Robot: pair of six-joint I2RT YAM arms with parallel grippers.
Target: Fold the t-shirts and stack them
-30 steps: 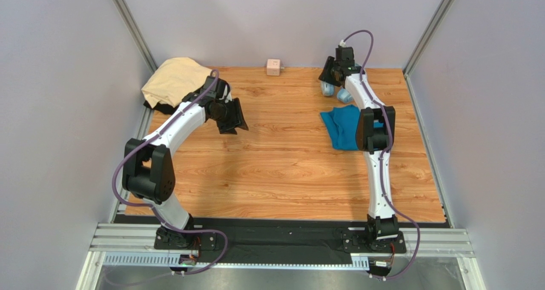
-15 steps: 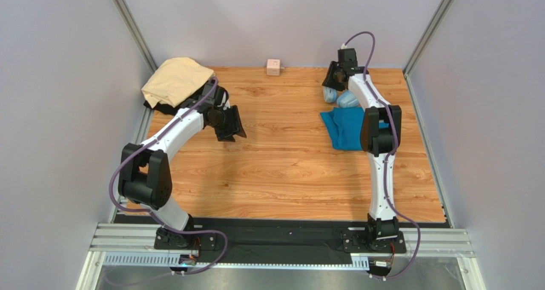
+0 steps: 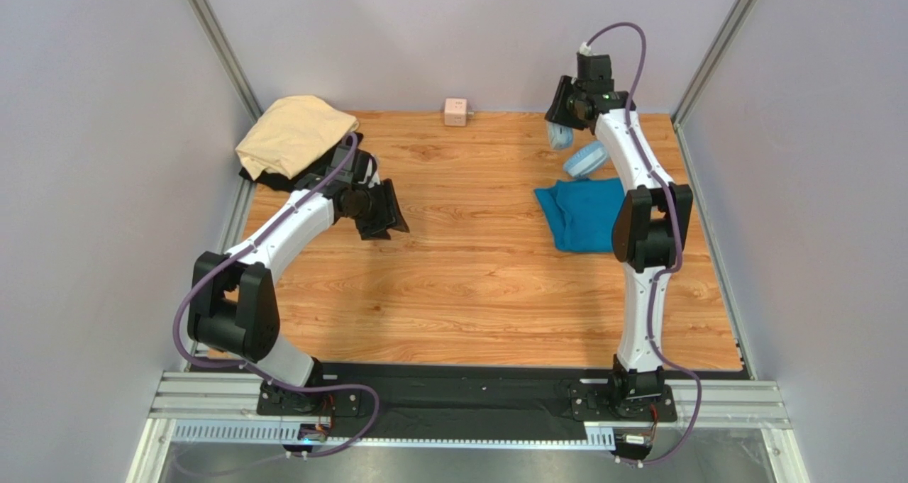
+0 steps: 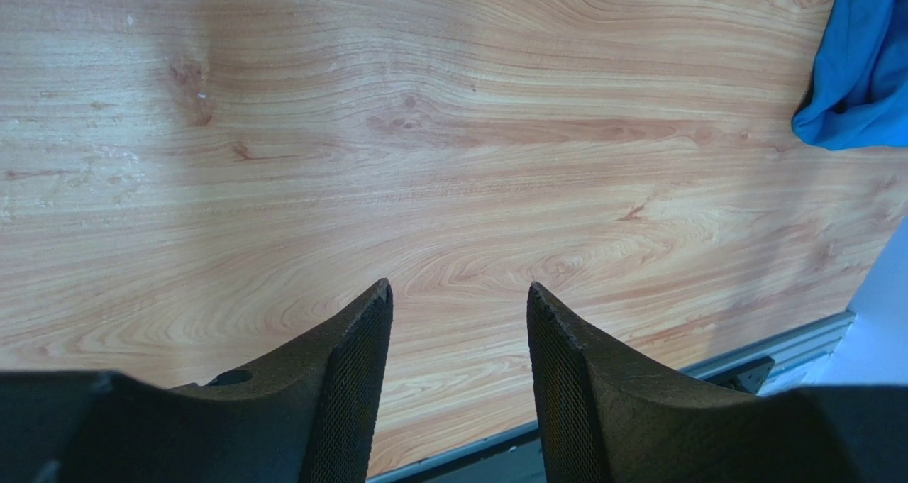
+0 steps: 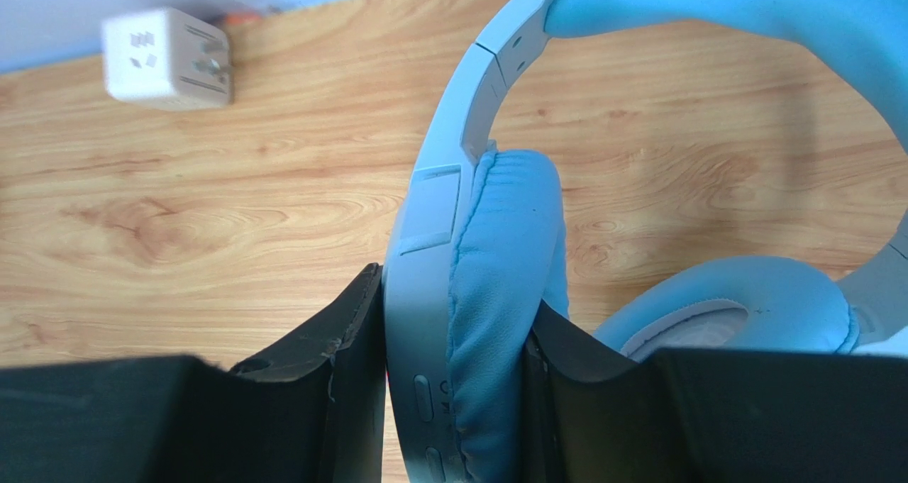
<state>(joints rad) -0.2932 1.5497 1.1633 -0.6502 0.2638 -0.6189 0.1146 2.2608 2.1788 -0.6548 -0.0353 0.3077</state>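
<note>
The cream-yellow t-shirt [image 3: 290, 132] lies crumpled at the back left, on top of the black t-shirt [image 3: 275, 179], of which only an edge shows. The teal blue t-shirt [image 3: 578, 213] lies roughly folded at the right; a corner of it also shows in the left wrist view [image 4: 861, 68]. My left gripper [image 3: 386, 215] is open and empty above bare wood [image 4: 458, 302]. My right gripper [image 3: 560, 116] at the back right is shut on one ear cup of the light-blue headphones [image 5: 474, 292] and holds them lifted off the table.
A small pink cube [image 3: 456, 112] sits by the back wall; it looks white in the right wrist view [image 5: 165, 57]. The headphones' other ear cup [image 3: 585, 160] hangs just behind the teal shirt. Grey walls close the table on three sides.
My right gripper has risen and moved back-right with the headphones, lifting them off the table. My left arm has drawn slightly toward the front.
</note>
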